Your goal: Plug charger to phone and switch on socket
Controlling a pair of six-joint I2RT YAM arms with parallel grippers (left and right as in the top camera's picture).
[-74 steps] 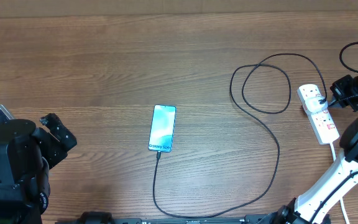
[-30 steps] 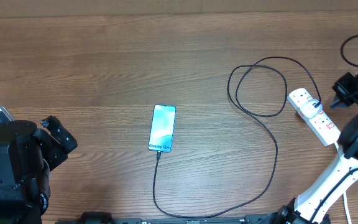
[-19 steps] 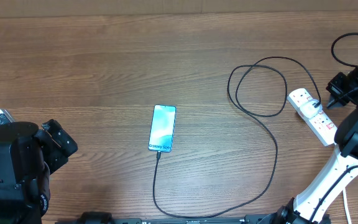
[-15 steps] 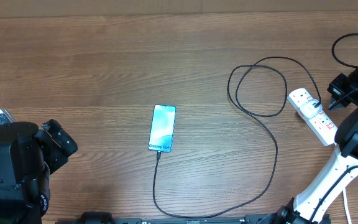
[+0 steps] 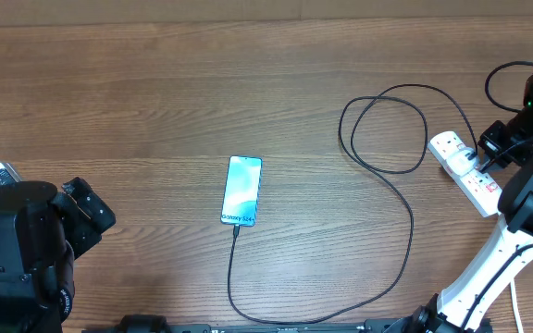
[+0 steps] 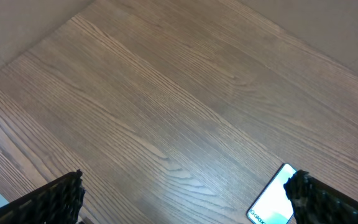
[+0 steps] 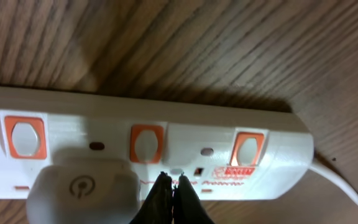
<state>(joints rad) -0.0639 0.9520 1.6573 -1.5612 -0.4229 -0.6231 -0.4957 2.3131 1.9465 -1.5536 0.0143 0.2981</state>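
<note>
Now, socket [image 5: 485, 191]: long white plastic strip at the right edge of the grained wood table [image 5: 155, 92], axis crosswise to your right gripper [image 7: 171, 185] | orange-framed switch [image 7: 146, 143] just ahead of its pinched-together, empty tips | right arm nearer; left gripper [image 5: 89, 205], jaws spread wide, empty, well apart beyond the glossy phone [image 5: 241, 190]

A brown wooden counter [image 5: 155, 111] fills nearly every view, its darker grain running side to side as seen from overhead. Along its far edge lies a paler tan strip [image 5: 137, 7], flat and plain. The light is even, casting soft-edged shadows on the wood.
</note>
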